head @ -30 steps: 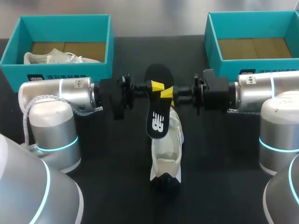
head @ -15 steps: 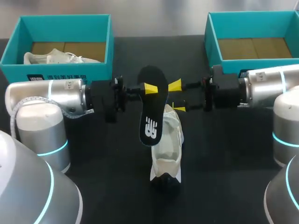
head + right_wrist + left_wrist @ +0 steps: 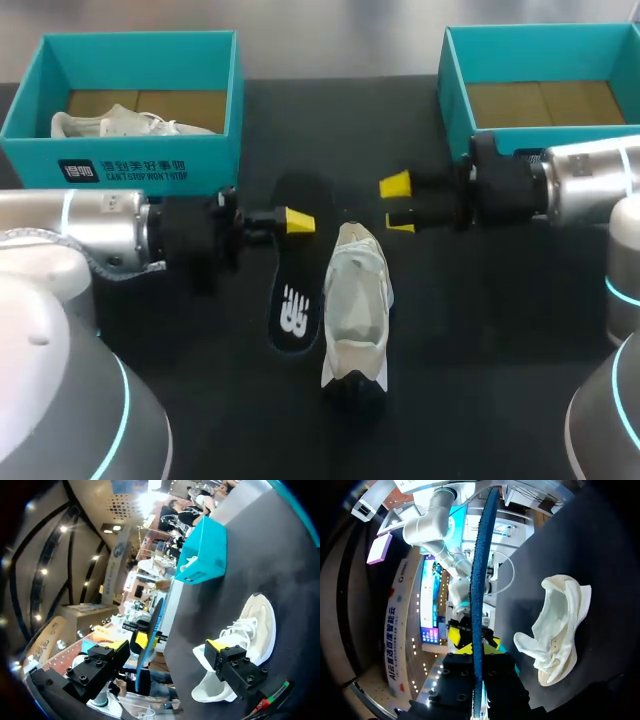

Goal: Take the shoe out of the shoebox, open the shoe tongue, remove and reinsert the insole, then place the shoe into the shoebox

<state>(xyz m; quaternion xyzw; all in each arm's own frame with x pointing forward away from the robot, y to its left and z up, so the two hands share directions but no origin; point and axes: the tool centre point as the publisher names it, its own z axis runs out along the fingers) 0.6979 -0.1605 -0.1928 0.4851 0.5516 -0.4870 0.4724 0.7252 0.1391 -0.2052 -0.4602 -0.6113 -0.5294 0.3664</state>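
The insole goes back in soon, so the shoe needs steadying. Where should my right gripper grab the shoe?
Probably pinch the shoe by its side wall at the opening's rim, coming from the right with the open right gripper. The shoe sits sole down, mouth up, and the left gripper holds the insole on its other side.

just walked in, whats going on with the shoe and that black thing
The left gripper is shut on the black insole, holding it outside the shoe, at its side. The white shoe lies on the table between the two arms. The right gripper is open and holds nothing, hovering near the shoe's far end. The insole is not yet reinserted, and the shoe is not yet in the teal shoebox.
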